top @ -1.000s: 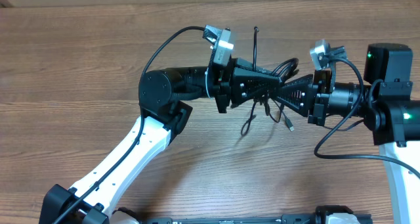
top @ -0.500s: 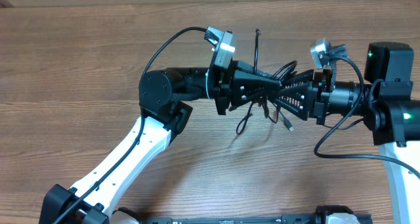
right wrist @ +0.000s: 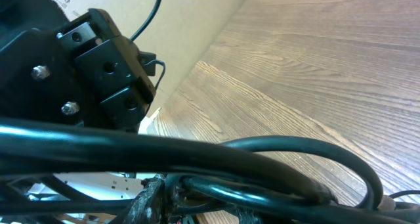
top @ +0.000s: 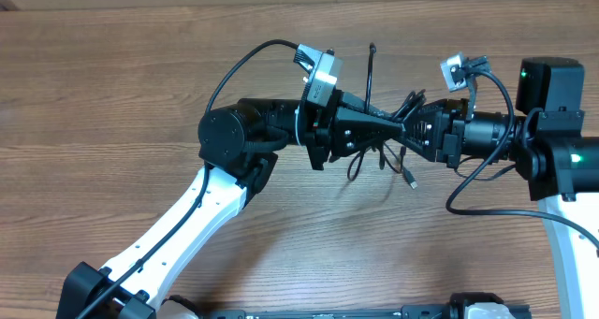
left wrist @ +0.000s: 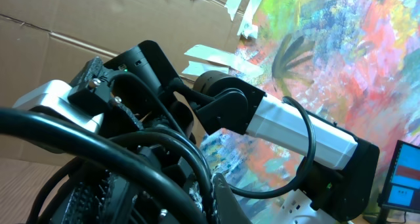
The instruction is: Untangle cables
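Left tool (top: 397, 128) clamped on cables (top: 355, 168), loops dangling toward 6 o'clock. Right tool (top: 415, 132) alongside, jaw state unclear. Pinch one strand; draw slowly toward 3 o'clock.

left claw (top: 401, 127) and right claw (top: 413, 133) meet nose to nose at 2 o'clock, cables (top: 371, 71) bunched between, blocking passage there. left arm (top: 187, 216) bars 7 o'clock. bare tabletop (top: 103, 85) lies open at 9 to 11 and 5 o'clock.
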You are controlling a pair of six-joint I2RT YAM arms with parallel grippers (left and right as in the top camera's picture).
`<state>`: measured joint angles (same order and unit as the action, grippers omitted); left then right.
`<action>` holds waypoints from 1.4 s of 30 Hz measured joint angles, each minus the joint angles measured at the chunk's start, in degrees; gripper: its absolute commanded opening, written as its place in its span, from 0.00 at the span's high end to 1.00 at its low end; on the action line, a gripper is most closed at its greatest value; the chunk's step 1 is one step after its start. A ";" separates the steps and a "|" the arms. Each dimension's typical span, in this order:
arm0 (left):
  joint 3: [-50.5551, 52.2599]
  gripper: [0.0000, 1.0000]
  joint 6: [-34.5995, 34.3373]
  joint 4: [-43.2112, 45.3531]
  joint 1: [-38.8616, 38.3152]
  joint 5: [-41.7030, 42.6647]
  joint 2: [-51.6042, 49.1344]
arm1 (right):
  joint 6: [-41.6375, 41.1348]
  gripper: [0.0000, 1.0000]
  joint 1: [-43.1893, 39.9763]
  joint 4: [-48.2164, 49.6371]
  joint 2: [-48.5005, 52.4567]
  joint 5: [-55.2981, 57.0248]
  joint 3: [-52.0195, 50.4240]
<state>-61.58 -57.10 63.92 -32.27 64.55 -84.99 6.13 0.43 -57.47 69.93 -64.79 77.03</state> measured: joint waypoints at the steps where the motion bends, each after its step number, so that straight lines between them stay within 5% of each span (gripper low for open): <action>1: 0.00 0.96 0.00 0.00 0.00 0.00 0.00 | -0.11 0.70 0.00 0.00 0.00 0.37 0.00; 5: 0.02 0.96 0.00 -0.02 0.00 -0.02 -0.02 | -0.17 0.71 0.00 -0.17 0.00 1.86 0.00; 15: 0.04 0.96 0.00 -0.02 0.00 -0.09 -0.17 | -0.42 0.96 0.07 -0.35 0.00 1.81 0.00; 42: 0.04 0.96 6.71 -11.96 5.51 0.79 -0.22 | 0.72 0.96 0.04 -5.66 0.85 -4.35 0.00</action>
<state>-61.54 -50.39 51.96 -26.76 65.34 -85.21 6.85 0.47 -63.13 70.78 -69.14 77.03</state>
